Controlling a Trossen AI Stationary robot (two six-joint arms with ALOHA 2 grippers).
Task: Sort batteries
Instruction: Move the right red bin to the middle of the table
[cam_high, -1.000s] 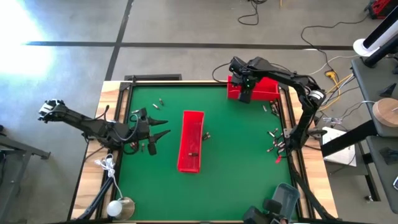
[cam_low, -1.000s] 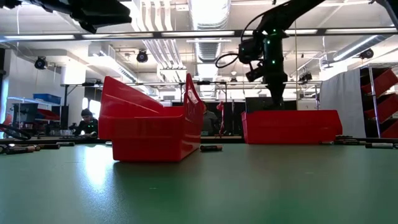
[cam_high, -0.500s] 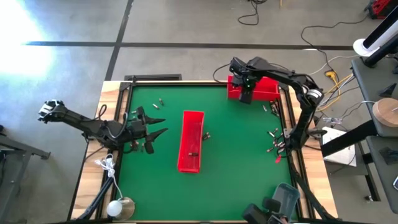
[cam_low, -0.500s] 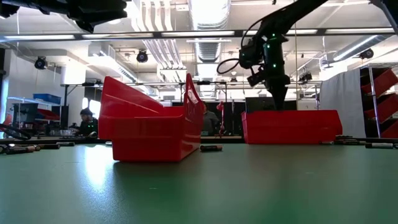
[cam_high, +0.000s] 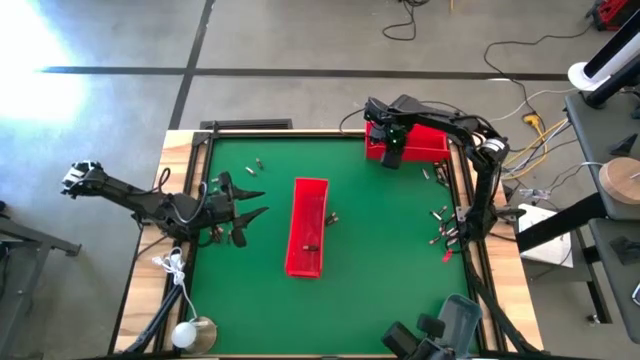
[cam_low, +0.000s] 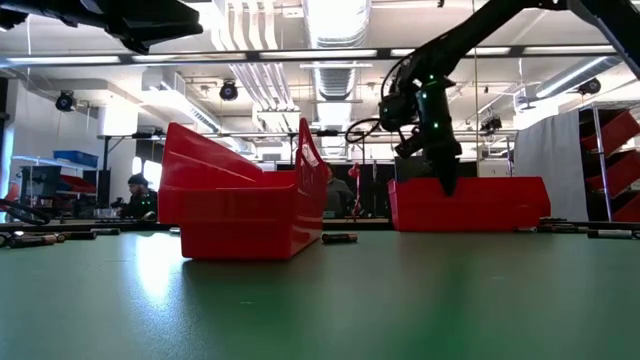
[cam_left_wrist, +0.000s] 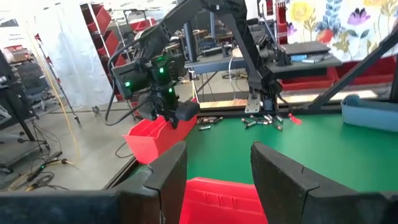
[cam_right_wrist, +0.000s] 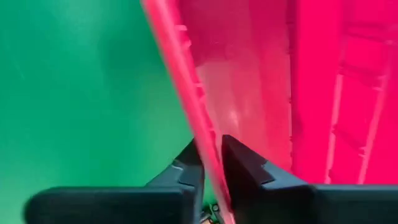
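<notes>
Batteries (cam_high: 440, 224) lie scattered in the high view near the right edge of the green table (cam_high: 380, 260), with a few more near the left gripper (cam_high: 255, 203), two dark pieces just beside the middle red bin (cam_high: 308, 226) and one inside it. The right gripper (cam_high: 392, 155) is at the front wall of the far red bin (cam_high: 425, 142); the left gripper hangs over the left part of the table with its fingers partly open, holding nothing. In the low view, the right gripper (cam_low: 447, 182) points down at the rim of the far red bin (cam_low: 470, 204), and one battery (cam_low: 339, 238) shows on the table beside the middle red bin (cam_low: 245, 205). The left wrist view shows the left fingers (cam_left_wrist: 169, 177) partly open and, farther off, the right arm at the far bin. In the right wrist view, the fingers (cam_right_wrist: 239, 165) are closed on the thin red wall, one on each side. I think the step is to move this bin, so the grip should stay firm and the pull low and slow, otherwise the bin may tilt. Loose batteries near the right edge could be pushed away.
</notes>
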